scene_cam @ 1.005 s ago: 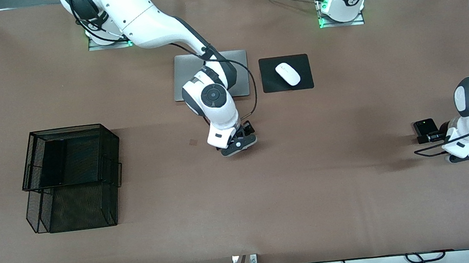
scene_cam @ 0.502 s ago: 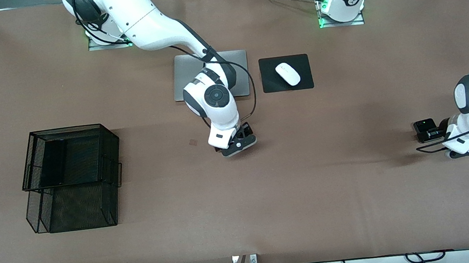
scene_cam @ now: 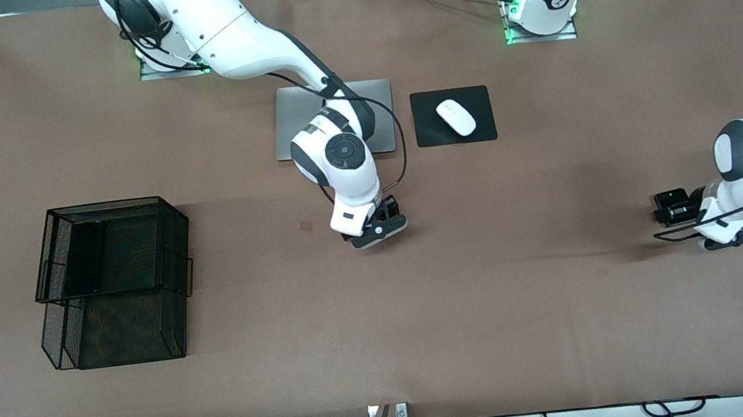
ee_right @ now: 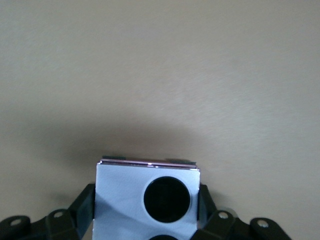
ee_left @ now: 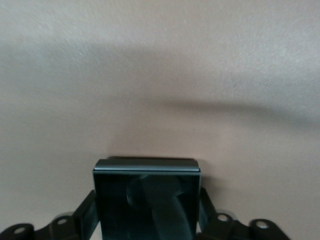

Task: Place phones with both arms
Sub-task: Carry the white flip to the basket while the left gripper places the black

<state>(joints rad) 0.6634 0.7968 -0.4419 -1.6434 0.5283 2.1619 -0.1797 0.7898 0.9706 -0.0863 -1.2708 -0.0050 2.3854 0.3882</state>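
Showing no readable writing — lilac phone [ee_right: 147, 200], dark phone [ee_left: 146, 200].

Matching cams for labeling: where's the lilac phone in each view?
Front view: mostly hidden under the right gripper, mid-table, nearer the camera than the silver laptop.
Left wrist view: not in it; that one shows a dark square phone.
Right wrist view: lilac phone between the jaws, low in the picture, one black circle fully shown.
Shared landmark: the brown table.

light: even, overhead | shadows: soft | wrist views: perhaps slightly blurred
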